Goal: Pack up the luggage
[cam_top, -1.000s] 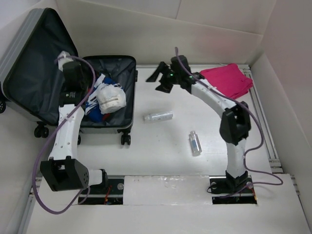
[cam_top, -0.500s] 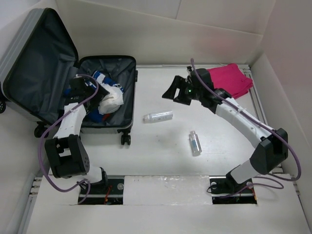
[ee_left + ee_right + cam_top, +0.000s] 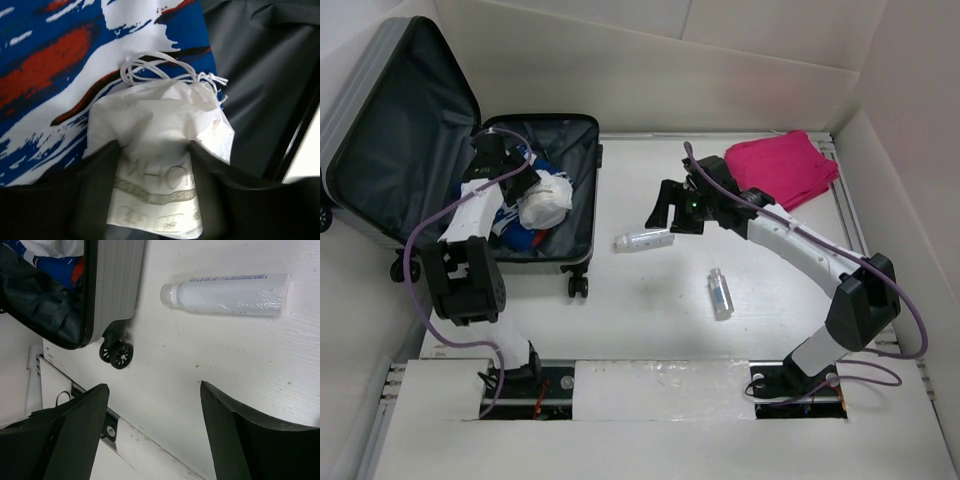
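Note:
The luggage (image 3: 582,215), a silver-grey suitcase, lies open at the left with its lid (image 3: 395,130) raised. Inside lie a blue, red and white cloth (image 3: 55,75) and a white drawstring bag (image 3: 548,200). My left gripper (image 3: 523,188) is inside the case. In the left wrist view its fingers (image 3: 95,190) press the sides of the bag (image 3: 155,140). My right gripper (image 3: 660,210) is open and empty, well above the table. A white tube (image 3: 645,240) lies in front of it and also shows in the right wrist view (image 3: 225,292).
A small clear bottle (image 3: 720,293) lies on the table right of centre. A folded pink cloth (image 3: 782,165) sits at the back right. White walls enclose the table. A suitcase wheel (image 3: 116,354) stands near the tube.
My left gripper has come down from the lid side onto the white bag, and its elbow has folded back. My right gripper has swung away from the pink cloth and towards the tube.

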`<state>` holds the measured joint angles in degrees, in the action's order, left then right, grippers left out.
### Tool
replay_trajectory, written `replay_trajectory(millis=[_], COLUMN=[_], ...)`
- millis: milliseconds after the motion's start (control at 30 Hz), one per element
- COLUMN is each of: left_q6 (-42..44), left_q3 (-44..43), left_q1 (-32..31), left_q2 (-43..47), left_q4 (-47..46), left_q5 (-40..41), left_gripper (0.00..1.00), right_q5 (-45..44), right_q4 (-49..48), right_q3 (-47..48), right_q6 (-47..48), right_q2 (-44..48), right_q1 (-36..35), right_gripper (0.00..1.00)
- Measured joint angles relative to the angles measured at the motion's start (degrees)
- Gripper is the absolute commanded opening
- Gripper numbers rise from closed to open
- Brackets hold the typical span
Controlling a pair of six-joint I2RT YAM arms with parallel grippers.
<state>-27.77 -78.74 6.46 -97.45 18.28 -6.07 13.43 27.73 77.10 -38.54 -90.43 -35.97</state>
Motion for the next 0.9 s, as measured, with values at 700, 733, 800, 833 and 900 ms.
replay_trajectory(millis=[700, 733, 800, 833, 900], left_q6=[-6.01, -6.58, -7.45, -7.74, -7.43], left_q3=[-33.31, -36.02, -40.87, -42.66, -44.30], left_q1=[-5.95, -5.95, -5.86, -5.81, -6.25], left_q2=[-9.07, -10.86, -14.99, -16.85, -19.61], left_q4=[-0.37, -0.68, -1.36, -1.07, -0.04], left_q5=[-7.34, -7.78, -8.81, -9.38, -10.47], left_gripper=[0.00, 0.00, 0.00, 0.00, 0.00], right_q5=[-1.03, -1.11, -1.46, -1.79, -3.28], right_q4=[2.86, 3.19, 3.69, 4.00, 4.92], right_q3=[1.64, 1.64, 1.68, 1.68, 1.68], right_q6=[0.90, 0.90, 0.98, 1.07, 1.11], right_q2=[2.47, 2.47, 2.69, 2.82, 3.37], right_q1=[1.57, 1.64, 2.05, 2.16, 2.56], right_gripper=[0.80, 0.80, 0.80, 0.80, 0.86])
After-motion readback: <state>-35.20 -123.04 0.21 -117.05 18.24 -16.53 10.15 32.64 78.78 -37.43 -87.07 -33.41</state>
